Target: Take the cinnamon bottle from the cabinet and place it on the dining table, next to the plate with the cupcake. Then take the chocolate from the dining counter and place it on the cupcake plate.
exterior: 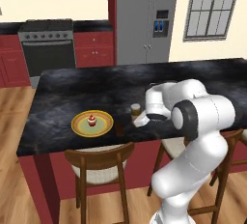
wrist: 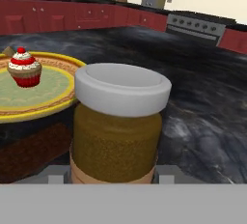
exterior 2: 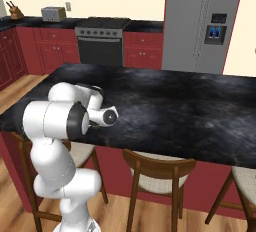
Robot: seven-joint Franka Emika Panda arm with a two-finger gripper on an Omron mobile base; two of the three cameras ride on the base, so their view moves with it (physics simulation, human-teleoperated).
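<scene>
The tan-brown cinnamon bottle [wrist: 116,136] with its pale cap stands on the black marbled dining table [exterior: 72,88], just right of the yellow plate [exterior: 79,126]. My gripper [wrist: 116,175] reaches in from the right and is shut on the cinnamon bottle [exterior: 136,108] low on its sides; its fingertips are mostly hidden by the bottle. The red-topped cupcake [exterior: 91,120] sits in the plate's [wrist: 53,97] greenish centre, and the hand view has the cupcake [wrist: 24,67] at the upper left. The dark brown chocolate [wrist: 34,153] lies between plate and bottle, near the table's front edge [exterior: 119,129].
Wooden stools [exterior: 99,158] stand along the island's front edge, one right under the plate. Across the floor are a stove [exterior: 47,44], a steel fridge [exterior: 144,20] and red base cabinets [exterior 2: 142,51]. My white arm [exterior 2: 60,118] covers part of the table's near edge.
</scene>
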